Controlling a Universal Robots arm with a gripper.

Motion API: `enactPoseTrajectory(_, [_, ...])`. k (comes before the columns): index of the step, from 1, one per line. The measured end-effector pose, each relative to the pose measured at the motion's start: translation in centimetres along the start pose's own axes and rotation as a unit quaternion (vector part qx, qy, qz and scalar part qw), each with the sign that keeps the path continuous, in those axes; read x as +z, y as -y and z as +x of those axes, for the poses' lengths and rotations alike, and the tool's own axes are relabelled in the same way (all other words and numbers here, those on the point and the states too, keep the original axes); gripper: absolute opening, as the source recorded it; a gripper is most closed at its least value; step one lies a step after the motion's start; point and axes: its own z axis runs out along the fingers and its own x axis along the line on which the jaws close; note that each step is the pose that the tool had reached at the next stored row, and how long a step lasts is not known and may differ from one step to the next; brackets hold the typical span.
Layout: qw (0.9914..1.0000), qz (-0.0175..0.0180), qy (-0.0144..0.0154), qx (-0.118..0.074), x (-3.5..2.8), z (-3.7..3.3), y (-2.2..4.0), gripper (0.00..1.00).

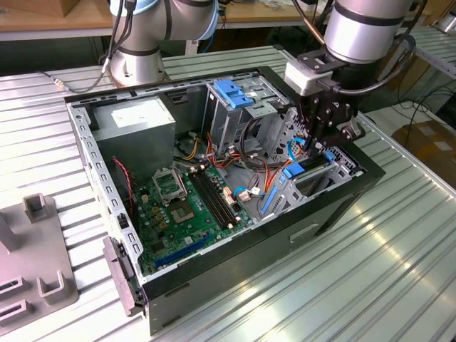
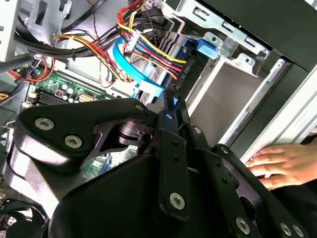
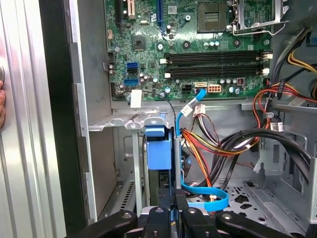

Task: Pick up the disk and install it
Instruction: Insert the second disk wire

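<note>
In the exterior view my gripper (image 1: 313, 142) hangs over the metal drive bay (image 1: 317, 178) at the right end of the open computer case (image 1: 342, 203). The disk (image 3: 158, 151) stands on edge in that bay, showing its bright blue carrier bracket with dark metal below it. In the first wrist view my gripper (image 3: 173, 208) sits right at the disk's near edge. Its black fingers are drawn together on a thin blue edge of the bracket. The second wrist view shows the gripper (image 2: 172, 102) with its fingertips meeting on a small blue piece. The rest of the disk is hidden behind the fingers.
Inside the case lie the green motherboard (image 1: 185, 206), a grey power supply (image 1: 135, 121) and a bay with a blue latch (image 1: 231, 92). Bundled wires (image 3: 223, 144) and a thin blue data cable (image 3: 203, 196) run beside the bay. A person's hand (image 2: 285, 163) rests on the table beside the case. A grey fixture (image 1: 35, 263) stands at the exterior view's left.
</note>
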Motion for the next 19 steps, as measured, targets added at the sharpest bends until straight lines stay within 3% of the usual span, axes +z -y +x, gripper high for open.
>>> enactPoseTrajectory(4, [0.99998,0.0029,0.0056,0.001,0.24,0.63,-0.10,0.16])
enactPoseTrajectory(10, [0.99982,0.0083,0.0169,0.003,0.68,0.69,-0.38,0.16])
enactPoseTrajectory(16, [0.99973,0.0097,0.0209,0.003,1.06,0.69,-0.44,0.16])
enactPoseTrajectory(19, [0.99972,0.0097,0.0212,0.003,1.07,0.72,-0.45,0.16])
